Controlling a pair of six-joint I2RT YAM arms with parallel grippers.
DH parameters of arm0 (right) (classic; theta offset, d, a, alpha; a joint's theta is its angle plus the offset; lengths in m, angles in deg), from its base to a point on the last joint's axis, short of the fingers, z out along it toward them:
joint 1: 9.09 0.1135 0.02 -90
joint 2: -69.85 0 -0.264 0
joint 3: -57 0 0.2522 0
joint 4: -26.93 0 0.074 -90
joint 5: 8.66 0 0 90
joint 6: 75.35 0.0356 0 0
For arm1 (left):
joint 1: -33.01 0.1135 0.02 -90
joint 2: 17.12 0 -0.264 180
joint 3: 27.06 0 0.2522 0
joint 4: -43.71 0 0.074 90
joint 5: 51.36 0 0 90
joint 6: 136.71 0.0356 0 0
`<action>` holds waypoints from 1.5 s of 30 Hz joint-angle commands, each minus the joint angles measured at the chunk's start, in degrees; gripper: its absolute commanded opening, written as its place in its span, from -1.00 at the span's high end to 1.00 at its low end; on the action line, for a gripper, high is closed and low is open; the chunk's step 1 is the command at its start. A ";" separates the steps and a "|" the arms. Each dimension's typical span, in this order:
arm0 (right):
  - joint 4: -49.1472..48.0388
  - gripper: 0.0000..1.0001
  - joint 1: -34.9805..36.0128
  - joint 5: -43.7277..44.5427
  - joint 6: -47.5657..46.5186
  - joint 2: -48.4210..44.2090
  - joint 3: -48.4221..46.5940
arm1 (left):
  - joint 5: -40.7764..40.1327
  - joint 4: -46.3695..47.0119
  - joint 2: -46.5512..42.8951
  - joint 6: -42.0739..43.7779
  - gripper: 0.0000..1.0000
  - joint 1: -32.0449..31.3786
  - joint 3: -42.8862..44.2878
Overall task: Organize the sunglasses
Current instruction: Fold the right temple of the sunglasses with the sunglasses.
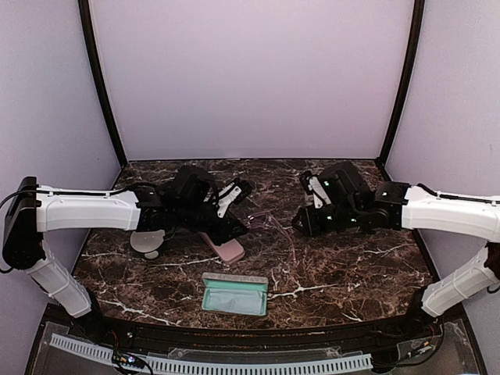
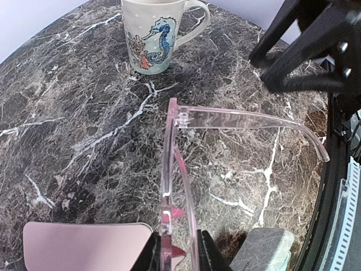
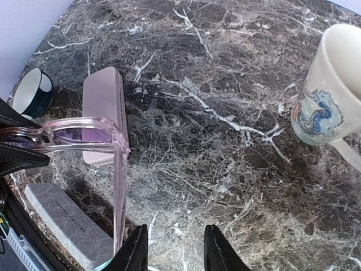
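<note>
The sunglasses (image 2: 176, 164) in view are a translucent pink pair held above the marble table. My left gripper (image 2: 179, 251) is shut on their front frame near the bridge, and one temple arm stretches off to the right. From above, the left gripper (image 1: 229, 212) and the faint sunglasses (image 1: 269, 222) sit at mid-table. The right wrist view shows the pink sunglasses (image 3: 79, 135) at the left, with the temple running down just outside my left fingertip. My right gripper (image 3: 172, 248) is open, with only table between its fingers; it is the same right gripper (image 1: 301, 223) that faces the left one.
A closed pink case (image 1: 227, 250) lies under the left gripper. An open grey case (image 1: 234, 293) with a teal lining lies nearer the front edge. A seahorse mug (image 2: 158, 36) stands behind the sunglasses. A small round cup (image 1: 147, 242) stands to the left.
</note>
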 commanded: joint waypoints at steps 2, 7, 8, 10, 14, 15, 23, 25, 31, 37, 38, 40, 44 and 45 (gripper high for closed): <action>-1.99 0.34 2.63 -2.08 1.15 4.64 -1.00 | 1.71 0.97 -2.12 -1.63 0.58 0.29 0.26; -2.56 0.37 5.20 -1.73 0.96 8.32 -4.66 | 2.04 1.43 -1.47 -2.26 0.58 0.29 0.59; -2.47 0.37 5.58 -1.68 0.87 9.27 -5.62 | 2.26 1.50 -1.29 -2.44 0.58 0.29 0.76; -2.47 0.38 6.15 -1.56 0.87 10.52 -6.86 | 2.58 1.52 -1.06 -2.46 0.58 0.29 0.92; -2.89 0.40 6.88 -1.65 0.99 13.28 -8.71 | 3.09 2.00 -0.54 -2.74 0.59 0.29 0.81; -3.39 0.39 7.07 -1.81 0.88 13.83 -8.88 | 3.53 2.18 -0.39 -2.92 0.59 0.29 0.79; -4.34 0.27 7.21 -1.38 -1.77 13.96 -8.49 | 5.65 2.77 -0.69 -2.54 0.58 0.20 -0.39; -3.66 0.22 7.21 -0.25 -3.47 11.89 -6.97 | 6.99 3.06 -1.23 -2.62 0.58 0.21 -0.94; -5.65 0.09 5.86 -5.57 -7.54 6.31 -2.86 | 11.88 5.17 -2.85 -2.59 0.59 0.20 -3.15; -3.10 -0.27 5.54 -7.95 -11.16 4.94 -2.67 | 15.43 5.86 -2.81 -2.70 0.58 0.23 -4.03; -2.15 -0.37 5.54 -8.45 -11.96 4.35 -2.36 | 16.12 5.85 -2.92 -2.72 0.59 0.26 -4.05; -1.40 -0.55 5.49 -9.78 -13.49 2.37 -0.98 | 17.92 5.97 -3.30 -2.72 0.59 0.28 -4.31; 0.03 -0.80 4.78 -14.20 -17.39 -1.79 1.48 | 22.83 5.90 -4.28 -1.79 0.59 0.25 -4.91; 0.21 -0.83 4.75 -16.08 -18.54 -2.55 1.88 | 24.20 5.98 -4.69 -1.66 0.58 0.26 -5.16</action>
